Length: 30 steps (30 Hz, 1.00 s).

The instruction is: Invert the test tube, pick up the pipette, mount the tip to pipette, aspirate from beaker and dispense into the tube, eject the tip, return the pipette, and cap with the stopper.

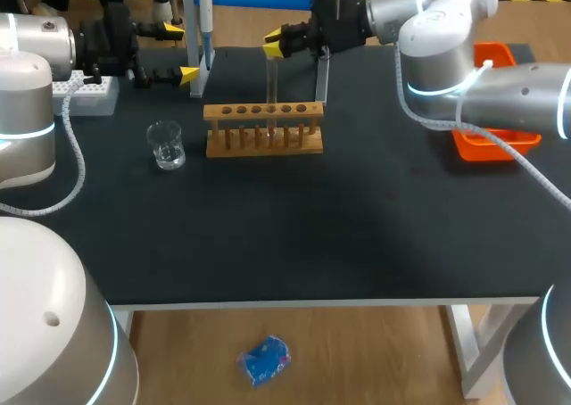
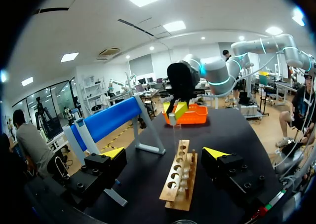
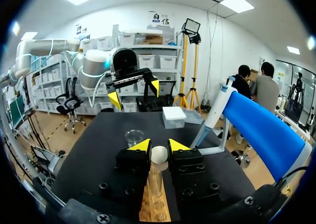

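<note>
**Step in hand:** the last one, capping the test tube with the stopper. Judged from the layout, the earlier steps have been done.

**Right arm:** the right gripper (image 1: 273, 45) is over the far edge of the wooden rack (image 1: 263, 112). Its jaws are closed on the stopper at the tube's upper end. In the right wrist view a rounded, whitish stopper shows between the yellow tips. The tube stands upright with its lower end down in the rack, below the holes.

**Left arm:** the left gripper (image 1: 181, 53) is beside the pipette (image 1: 204, 12), which rests on its stand. Its jaws are spread wide and hold nothing.

**Other task items:** the beaker (image 1: 166, 144) stands on the table (image 1: 294, 235) left of the rack. The tip box (image 1: 85, 91) is at the far left. The stopper is between the right gripper's tips.

**Next move, in my judgement:**
- Press the stopper onto the tube and let go.
- Leave the tube upright in the rack.
- The left arm can leave the pipette on its stand.
</note>
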### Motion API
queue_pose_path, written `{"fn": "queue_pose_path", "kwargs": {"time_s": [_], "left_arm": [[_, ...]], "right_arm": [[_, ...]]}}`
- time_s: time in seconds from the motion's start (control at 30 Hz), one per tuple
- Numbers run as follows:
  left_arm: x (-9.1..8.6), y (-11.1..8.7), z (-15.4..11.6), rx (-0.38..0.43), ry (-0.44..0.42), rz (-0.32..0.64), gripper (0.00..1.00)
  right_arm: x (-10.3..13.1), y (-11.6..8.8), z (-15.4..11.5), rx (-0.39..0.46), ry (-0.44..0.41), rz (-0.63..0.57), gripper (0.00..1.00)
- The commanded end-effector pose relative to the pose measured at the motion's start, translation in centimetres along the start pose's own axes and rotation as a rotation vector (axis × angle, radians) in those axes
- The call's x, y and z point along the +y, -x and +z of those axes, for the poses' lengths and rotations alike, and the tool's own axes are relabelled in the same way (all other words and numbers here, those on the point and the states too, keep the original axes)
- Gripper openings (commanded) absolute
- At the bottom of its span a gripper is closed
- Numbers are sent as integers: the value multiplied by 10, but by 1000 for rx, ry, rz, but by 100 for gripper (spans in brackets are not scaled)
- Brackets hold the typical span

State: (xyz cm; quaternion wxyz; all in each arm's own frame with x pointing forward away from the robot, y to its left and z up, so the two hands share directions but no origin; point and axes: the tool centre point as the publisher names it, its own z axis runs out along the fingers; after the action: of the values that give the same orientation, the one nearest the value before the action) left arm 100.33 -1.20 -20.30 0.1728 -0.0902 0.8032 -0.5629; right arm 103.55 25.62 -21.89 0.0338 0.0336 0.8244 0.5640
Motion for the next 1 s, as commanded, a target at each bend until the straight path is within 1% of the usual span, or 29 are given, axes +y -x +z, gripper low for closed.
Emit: {"fn": "queue_pose_path", "kwargs": {"time_s": [0.03, 0.4, 0.73, 1.0], "left_arm": [[0, 1, -1, 4, 2, -1, 100], [0, 1, -1, 4, 2, -1, 100], [0, 1, -1, 4, 2, -1, 100], [0, 1, -1, 4, 2, -1, 100]], "right_arm": [[-3, 1, 2, 5, -8, -2, 0], [-7, 0, 2, 3, -36, -3, 0], [5, 2, -3, -13, -12, -14, 0], [6, -3, -2, -9, -6, -14, 0]]}}
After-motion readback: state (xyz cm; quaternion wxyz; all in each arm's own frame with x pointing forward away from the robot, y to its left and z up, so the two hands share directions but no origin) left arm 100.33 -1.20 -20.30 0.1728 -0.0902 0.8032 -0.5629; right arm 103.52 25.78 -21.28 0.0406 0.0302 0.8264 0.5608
